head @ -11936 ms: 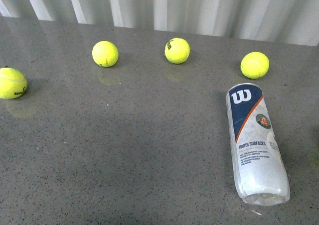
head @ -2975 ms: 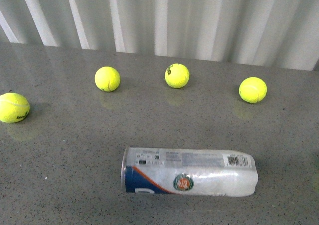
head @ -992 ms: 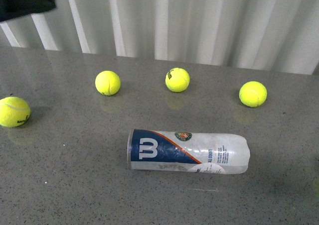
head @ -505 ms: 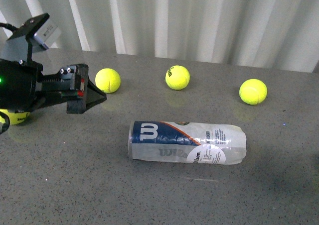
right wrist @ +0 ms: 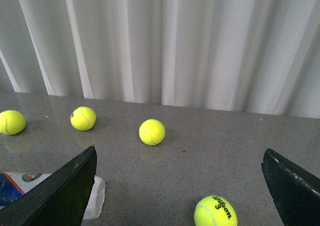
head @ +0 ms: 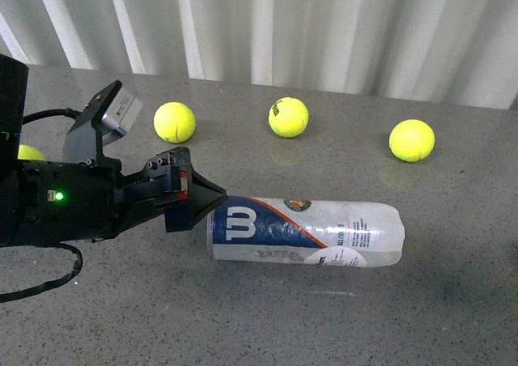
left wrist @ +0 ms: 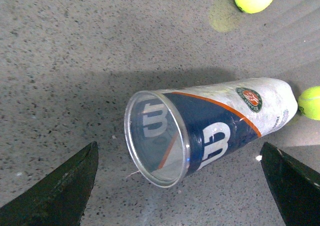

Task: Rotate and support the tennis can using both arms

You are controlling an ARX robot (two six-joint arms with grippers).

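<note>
The clear plastic tennis can with navy-and-white label (head: 306,233) lies on its side on the grey speckled table (head: 324,317). The black left gripper (head: 212,204), jaws spread wide, frames its rimmed end without contact. The right gripper (right wrist: 179,151) gapes empty, well apart. Seemingly neither grasp nor 2-arm support has begun.

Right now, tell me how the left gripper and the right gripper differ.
The left gripper sits at the can's logo end, jaws either side of it without touching; the right gripper faces the table with only the can's other end at the edge of its view. The left gripper shows in the front view; the right gripper does not. Both have jaws wide open and hold nothing.
</note>
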